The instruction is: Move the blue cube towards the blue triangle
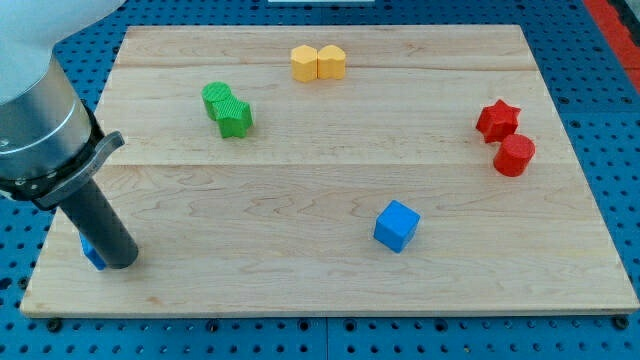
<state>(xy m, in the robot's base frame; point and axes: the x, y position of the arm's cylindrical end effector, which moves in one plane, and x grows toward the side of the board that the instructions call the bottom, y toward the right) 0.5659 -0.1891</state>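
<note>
The blue cube (397, 225) lies on the wooden board right of centre, near the view's bottom. A blue block, likely the blue triangle (92, 253), sits at the board's bottom left corner, mostly hidden behind my rod. My tip (122, 264) rests on the board at that corner, touching or just right of the blue triangle. The blue cube is far to the view's right of my tip.
Two green blocks (228, 108) lie together at upper left. Two yellow blocks (318, 62) touch near the top edge. A red star (497, 119) and a red cylinder (514, 155) sit at the right. The board's edge (330, 313) runs along the bottom.
</note>
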